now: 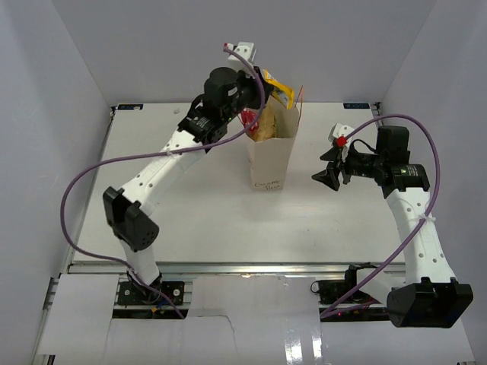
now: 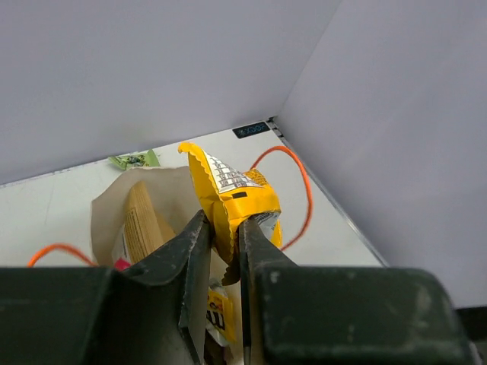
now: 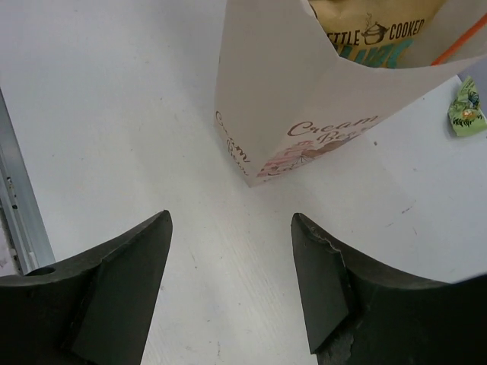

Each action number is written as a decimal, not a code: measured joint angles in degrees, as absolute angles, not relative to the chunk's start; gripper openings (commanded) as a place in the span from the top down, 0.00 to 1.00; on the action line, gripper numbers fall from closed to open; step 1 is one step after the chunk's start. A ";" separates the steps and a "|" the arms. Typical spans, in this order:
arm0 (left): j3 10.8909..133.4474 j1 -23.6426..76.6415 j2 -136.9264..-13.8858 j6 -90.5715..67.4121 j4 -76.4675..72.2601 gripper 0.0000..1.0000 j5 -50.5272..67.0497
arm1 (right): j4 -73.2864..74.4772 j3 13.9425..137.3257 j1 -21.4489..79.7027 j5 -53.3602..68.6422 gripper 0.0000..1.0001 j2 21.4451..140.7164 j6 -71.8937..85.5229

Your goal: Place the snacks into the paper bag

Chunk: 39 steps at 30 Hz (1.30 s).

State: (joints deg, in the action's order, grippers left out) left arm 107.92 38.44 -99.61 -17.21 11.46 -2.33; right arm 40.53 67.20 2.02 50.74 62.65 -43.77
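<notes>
Your left pincer [image 2: 222, 228] grips the yellow packet [image 2: 232, 190] above the paper bag [image 1: 272, 156]; your right pincer [image 3: 230, 220] stands released, beside the bag.

Cream paper bag [image 1: 272, 156] upright, mouth open, reddish print on front; tan chip bag [image 3: 378, 30] stands inside; yellow packet [image 2: 236, 199] pinched in my left claw [image 2: 222, 232] above mouth; green packet [image 3: 466, 111] flat on table [image 3: 114, 114] beyond bag.

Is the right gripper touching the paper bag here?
Apart. The right wrist view shows the right gripper open, short of the paper bag, with bare table between them.
</notes>
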 measured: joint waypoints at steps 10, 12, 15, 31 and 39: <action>123.96 38.85 -121.38 -12.14 22.31 0.87 -4.95 | 29.87 62.39 -0.47 40.05 0.35 63.22 -32.36; 123.96 38.85 -121.80 -11.92 24.16 0.79 -5.06 | 26.59 61.76 -0.91 38.20 0.36 64.31 -29.63; 125.05 38.85 -121.80 -11.40 24.93 0.49 -4.78 | 21.41 61.58 -0.99 35.14 0.37 67.57 -24.14; 106.24 38.83 -99.46 -12.78 21.58 0.09 -0.64 | 13.72 107.61 1.41 21.08 0.38 125.38 15.20; 72.14 38.83 -64.29 -20.84 14.72 0.06 -8.25 | 2.00 118.67 5.26 20.67 0.46 143.74 31.46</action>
